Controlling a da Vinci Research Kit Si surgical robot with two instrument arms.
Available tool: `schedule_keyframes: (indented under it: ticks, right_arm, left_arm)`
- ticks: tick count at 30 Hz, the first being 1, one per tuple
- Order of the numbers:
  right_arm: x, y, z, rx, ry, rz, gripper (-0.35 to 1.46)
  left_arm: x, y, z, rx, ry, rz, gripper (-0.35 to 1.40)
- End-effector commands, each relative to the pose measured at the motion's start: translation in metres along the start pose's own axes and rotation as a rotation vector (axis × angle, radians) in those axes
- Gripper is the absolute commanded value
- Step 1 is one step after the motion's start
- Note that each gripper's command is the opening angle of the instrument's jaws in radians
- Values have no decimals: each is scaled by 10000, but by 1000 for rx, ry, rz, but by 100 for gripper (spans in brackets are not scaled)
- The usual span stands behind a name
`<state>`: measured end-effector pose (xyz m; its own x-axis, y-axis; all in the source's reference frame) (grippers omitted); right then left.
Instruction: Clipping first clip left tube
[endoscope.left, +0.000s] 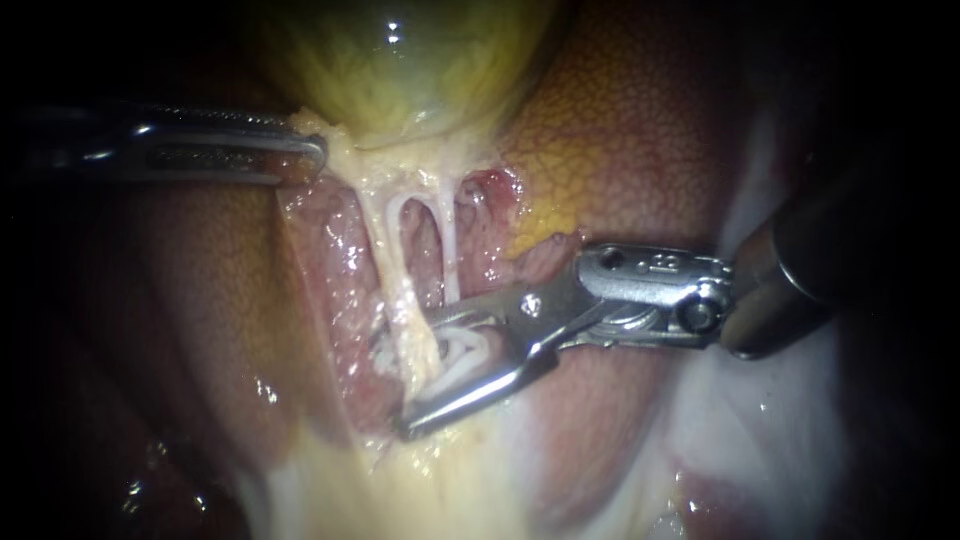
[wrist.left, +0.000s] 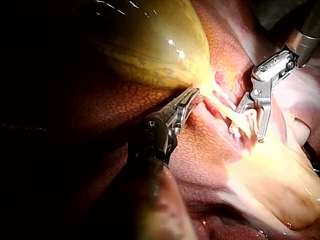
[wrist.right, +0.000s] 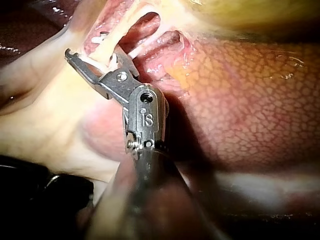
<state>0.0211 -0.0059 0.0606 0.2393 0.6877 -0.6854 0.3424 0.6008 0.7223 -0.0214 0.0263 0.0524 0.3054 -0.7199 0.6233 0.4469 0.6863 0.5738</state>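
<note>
The liver (endoscope.left: 620, 130) is the largest thing in view, mottled orange-brown, lying on both sides of the gallbladder (endoscope.left: 400, 60). The gallbladder is a glistening yellow-green sac that narrows to a pale neck; in the endoscope view everything else sits at or below that neck.

The right instrument (endoscope.left: 420, 378) comes in from the gallbladder's lower right, and its metal jaws reach well below the neck. They stand wide apart, with a clear gap between them in all three views, and they straddle the left tube rather than pinch it.

The left instrument (endoscope.left: 315, 155) lies level with the gallbladder's neck, on its left. Its jaws are narrow, closed on the pale tissue (endoscope.left: 345, 150) that hangs from the neck's edge (the left wrist view shows the tips set right where the sac meets that tissue).

Two tubes run down from the neck side by side, with a slot of red bed between them. The left tube (endoscope.left: 385, 250) is the thicker, cream-coloured and stringy, and passes between the right instrument's jaws. The right tube (endoscope.left: 450, 240) is thin and white, and goes out of sight behind the jaw nearer the gallbladder.

A small white clip (endoscope.left: 462, 350) sits in the gap between those jaws, well below the gallbladder and just beside the left tube; whether it touches both jaws I cannot tell.
</note>
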Motion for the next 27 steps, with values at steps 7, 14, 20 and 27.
schedule_keyframes:
  ticks: [7, 14, 20, 27]
  right_arm:
    - [3, -16, 9, 44, -13, -6, 38]
    - [8, -26, 14, 65, -17, -7, 29]
    - [8, -26, 14, 85, -21, -46, 8]
    - [8, -22, 14, 88, -20, -111, -19]
  left_arm:
    - [0, 0, 0, 0, 0, 0, -35]
    - [0, 0, -1, 0, 0, 0, -35]
    - [0, 0, -1, 0, 0, 0, -35]
    - [0, 0, 0, 0, 0, 0, -35]
